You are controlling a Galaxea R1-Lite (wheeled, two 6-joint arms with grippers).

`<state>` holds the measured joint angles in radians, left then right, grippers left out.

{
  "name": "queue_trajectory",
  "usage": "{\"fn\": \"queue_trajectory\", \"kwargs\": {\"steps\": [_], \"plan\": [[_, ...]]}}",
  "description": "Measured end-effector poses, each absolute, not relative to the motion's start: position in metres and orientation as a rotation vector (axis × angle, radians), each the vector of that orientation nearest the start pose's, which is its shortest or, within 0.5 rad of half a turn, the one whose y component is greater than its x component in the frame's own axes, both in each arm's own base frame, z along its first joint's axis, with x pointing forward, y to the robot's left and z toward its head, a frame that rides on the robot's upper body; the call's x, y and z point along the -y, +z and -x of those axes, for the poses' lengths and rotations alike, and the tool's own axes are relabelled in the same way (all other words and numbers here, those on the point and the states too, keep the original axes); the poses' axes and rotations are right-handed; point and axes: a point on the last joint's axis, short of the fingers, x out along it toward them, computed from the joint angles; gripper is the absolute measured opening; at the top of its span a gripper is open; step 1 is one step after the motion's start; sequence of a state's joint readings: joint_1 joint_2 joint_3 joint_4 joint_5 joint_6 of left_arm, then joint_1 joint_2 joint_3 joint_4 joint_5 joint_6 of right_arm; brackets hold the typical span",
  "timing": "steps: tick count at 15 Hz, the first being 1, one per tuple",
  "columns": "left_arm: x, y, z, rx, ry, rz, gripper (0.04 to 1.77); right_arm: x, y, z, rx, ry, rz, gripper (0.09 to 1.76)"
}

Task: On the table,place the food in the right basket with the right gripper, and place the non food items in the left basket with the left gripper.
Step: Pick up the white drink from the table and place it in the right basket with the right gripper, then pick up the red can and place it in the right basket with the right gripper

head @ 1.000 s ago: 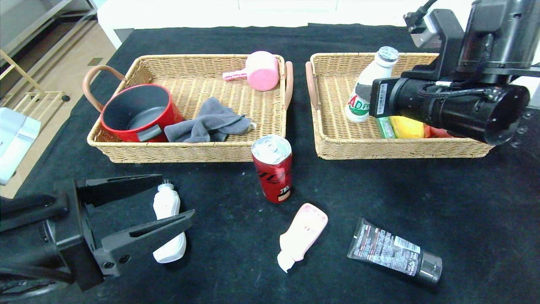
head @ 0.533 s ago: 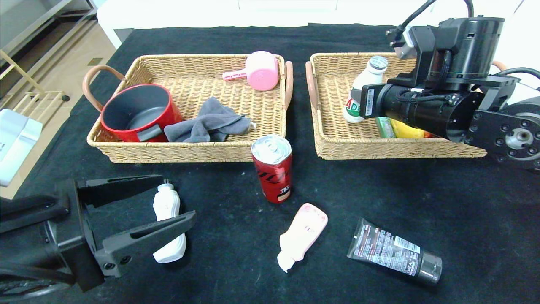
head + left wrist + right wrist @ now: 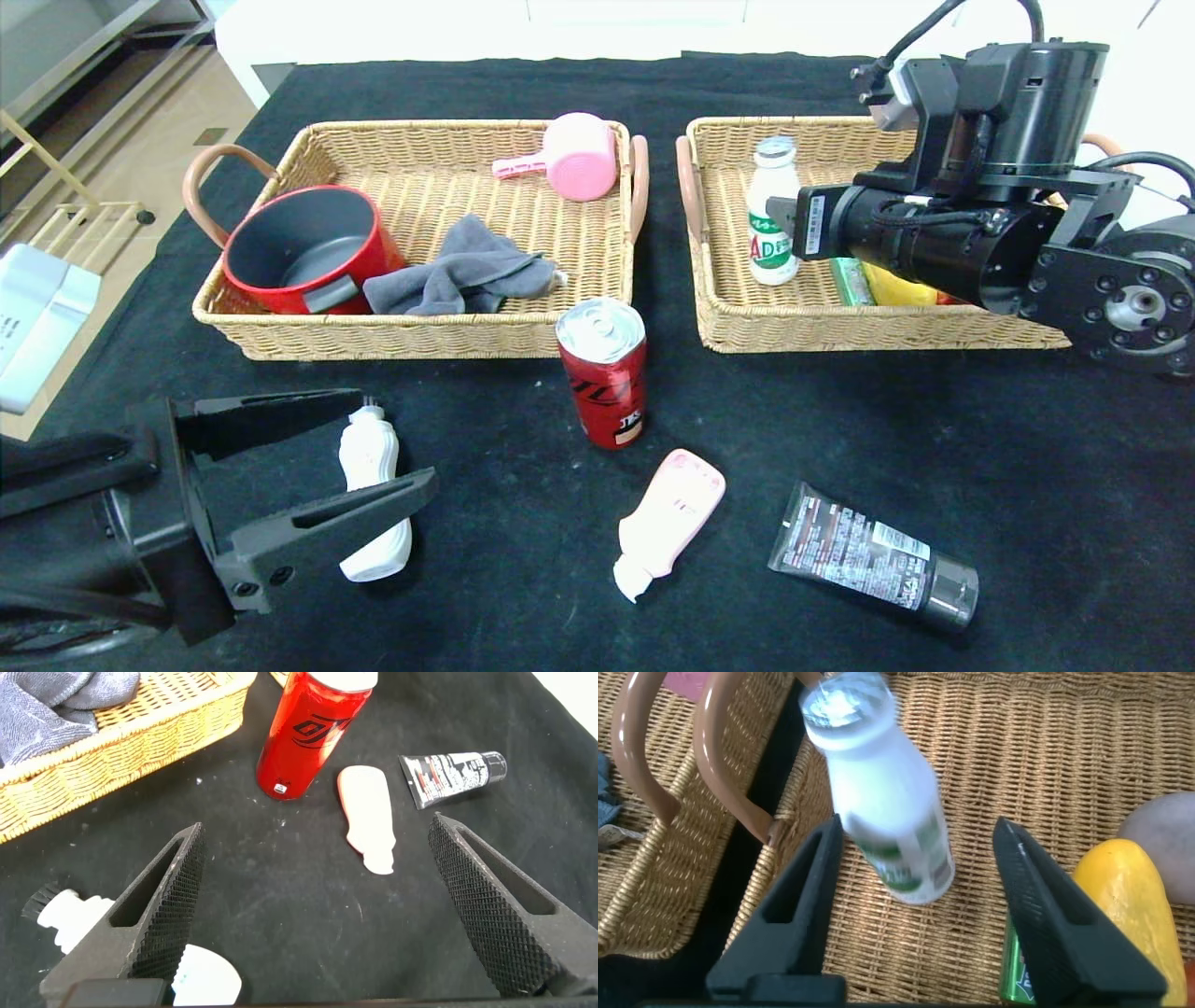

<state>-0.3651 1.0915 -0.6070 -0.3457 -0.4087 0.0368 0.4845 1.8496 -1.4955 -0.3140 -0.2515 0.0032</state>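
A: From the head view, how far have we got?

B: The small white bottle stands upright inside the right basket, near its left wall, so that food item looks delivered. The red can is not: it stands on the table just in front of the gap between the two baskets. We cannot make out a peach for sure; something reddish is mostly hidden behind our right arm.

A: And the non-food?

B: None placed, we judge. The white brush bottle, pink tube and dark tube all lie on the cloth, in front of the can. The left basket holds a red pot, a grey cloth and a pink scoop.

A: Left wrist view?

B: Our left gripper has its jaws wide apart, holding nothing, with bare cloth between them. The brush bottle lies beside one finger; the can, pink tube and dark tube sit farther off.

A: Right wrist view?

B: Our right gripper has jaws apart, either side of the bottle without touching it. The basket's handle is near one finger and a yellow item sits by the other, so lifting straight up looks safest.
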Motion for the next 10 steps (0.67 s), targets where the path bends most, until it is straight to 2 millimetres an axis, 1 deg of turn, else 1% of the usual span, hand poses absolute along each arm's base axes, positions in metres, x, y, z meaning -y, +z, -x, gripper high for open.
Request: {"fn": "queue_trajectory", "kwargs": {"steps": [3, 5, 8, 10], "plan": [[0.062, 0.237, -0.138, -0.129, -0.775, -0.032, 1.72, -0.169, 0.296, -0.327, -0.039, 0.240, 0.011, 1.37], [0.062, 0.237, -0.138, -0.129, -0.775, -0.032, 1.72, -0.167, 0.297, -0.314, -0.047, 0.254, 0.016, 1.45], [0.062, 0.238, -0.138, -0.125, -0.775, -0.035, 1.72, -0.164, 0.288, -0.283, -0.093, 0.305, 0.036, 1.53], [0.062, 0.238, -0.138, -0.124, -0.775, -0.037, 1.72, -0.162, 0.278, -0.257, -0.134, 0.374, 0.054, 1.57]]}}
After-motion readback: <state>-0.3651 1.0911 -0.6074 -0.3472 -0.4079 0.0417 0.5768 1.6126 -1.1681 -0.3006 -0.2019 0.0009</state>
